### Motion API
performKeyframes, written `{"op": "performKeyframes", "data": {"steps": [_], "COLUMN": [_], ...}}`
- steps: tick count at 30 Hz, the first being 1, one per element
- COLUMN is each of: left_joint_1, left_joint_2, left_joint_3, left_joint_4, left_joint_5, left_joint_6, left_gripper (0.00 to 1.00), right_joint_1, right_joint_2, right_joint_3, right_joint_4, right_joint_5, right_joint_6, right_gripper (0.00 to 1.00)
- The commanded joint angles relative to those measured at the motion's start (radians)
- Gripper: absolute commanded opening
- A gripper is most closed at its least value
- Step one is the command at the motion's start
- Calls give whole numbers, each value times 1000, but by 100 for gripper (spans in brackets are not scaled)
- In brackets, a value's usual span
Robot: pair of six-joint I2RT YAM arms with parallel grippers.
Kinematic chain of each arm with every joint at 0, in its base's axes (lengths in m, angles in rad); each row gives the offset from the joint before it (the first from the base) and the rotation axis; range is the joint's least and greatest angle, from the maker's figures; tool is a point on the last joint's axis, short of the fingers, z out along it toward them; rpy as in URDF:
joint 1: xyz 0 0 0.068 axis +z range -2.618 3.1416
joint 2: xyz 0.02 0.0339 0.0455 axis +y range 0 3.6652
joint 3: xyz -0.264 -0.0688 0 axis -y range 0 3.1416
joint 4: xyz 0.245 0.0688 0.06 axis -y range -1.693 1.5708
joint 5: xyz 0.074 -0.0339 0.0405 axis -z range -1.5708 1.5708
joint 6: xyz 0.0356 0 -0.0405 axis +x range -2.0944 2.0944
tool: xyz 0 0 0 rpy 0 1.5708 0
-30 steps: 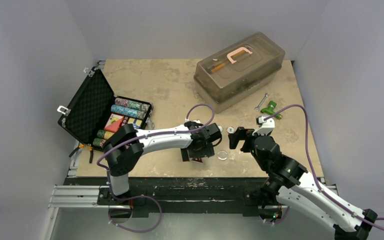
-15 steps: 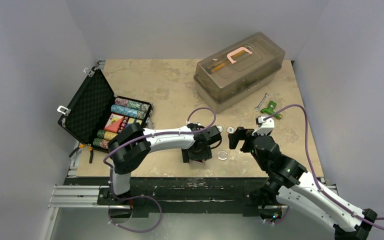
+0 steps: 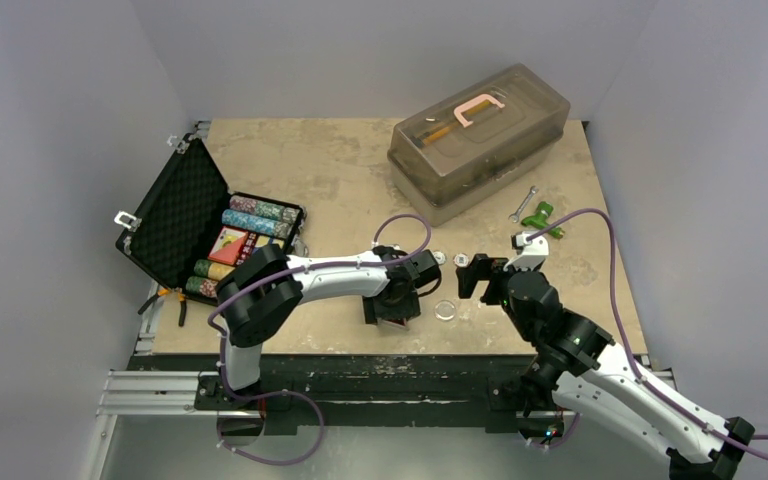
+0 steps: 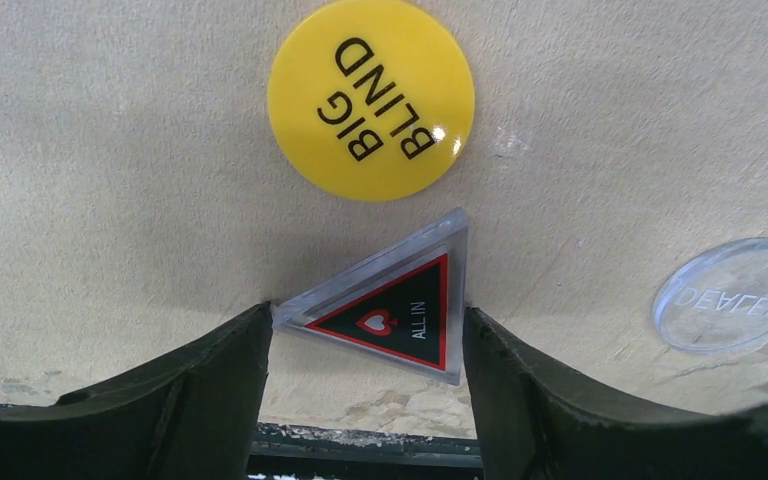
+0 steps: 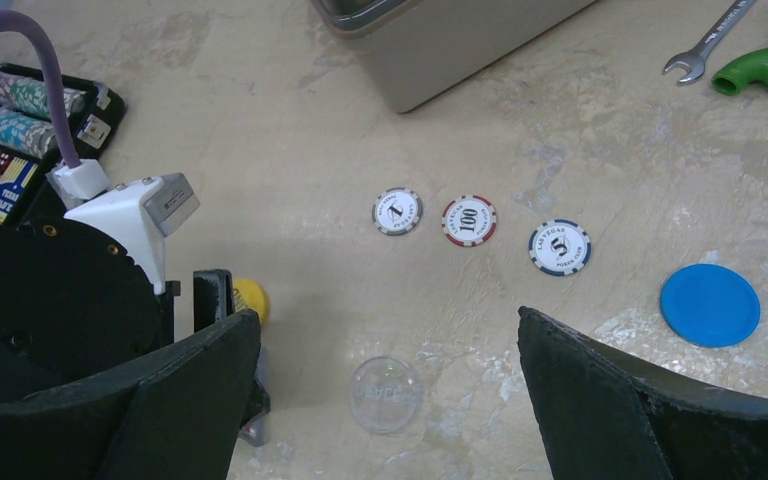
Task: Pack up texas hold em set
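Note:
The black briefcase (image 3: pixel 175 215) lies open at the left with rows of chips and the red card box (image 3: pixel 228 244) inside. My left gripper (image 3: pixel 392 312) is low over the table near the front edge. Its fingers (image 4: pixel 210 390) touch both sides of the triangular "ALL IN" token (image 4: pixel 390 305), which rests on the table. A yellow "BIG BLIND" disc (image 4: pixel 371 98) lies just beyond it. My right gripper (image 5: pixel 390 330) is open and empty above a clear "DEALER" disc (image 5: pixel 385 394). Three chips (image 5: pixel 469 220) and a blue disc (image 5: pixel 710 305) lie loose further out.
The translucent grey tub (image 3: pixel 480 135) with a pink clamp stands at the back right. A wrench (image 3: pixel 523 203) and a green-handled tool (image 3: pixel 538 217) lie in front of it. The table's front edge (image 4: pixel 360 440) is just in front of the token.
My left arm has shifted a little and its gripper has settled lower around the triangular token. My right arm has not moved.

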Motion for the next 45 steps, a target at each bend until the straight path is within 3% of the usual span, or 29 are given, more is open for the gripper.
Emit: {"op": "performKeyframes", "data": {"steps": [1,5,8,13,17,29,32,36,40,45], "left_joint_1": [6,6,7,10,9,57,149,351,617,950], "left_joint_2": [5,14,20,8,-32,-255,-352,-481,-568,-552], "left_joint_3": [-14,-9,-6,-14,-11,-56,-112,-192,-240,-219], "left_joint_4": [17,17,20,19,-15,-117,-120,-130,-97,-51], "left_joint_5": [-15,-6,0,-19,-67,-187,-162,-177,-143,-62], "left_joint_6": [16,21,26,43,85,283,325,403,519,644], "left_gripper": [67,66,60,40,32,23,18,16,13,12], "right_joint_1": [-5,-4,-5,-4,-5,-5,-4,-4,-5,-5], "right_joint_2": [12,10,7,2,-5,-2,-3,-12,-21,-14], "right_joint_3": [-6,-5,-7,-6,-8,-12,-11,-15,-18,-18], "right_joint_4": [41,41,41,39,40,52,54,56,62,70], "right_joint_5": [-1,1,1,1,3,-15,-29,-43,-47,-57], "right_joint_6": [6,4,6,5,5,-7,-12,-14,-18,-25], "right_gripper": [99,99,99,99,99,99,99,99,99,99]}}
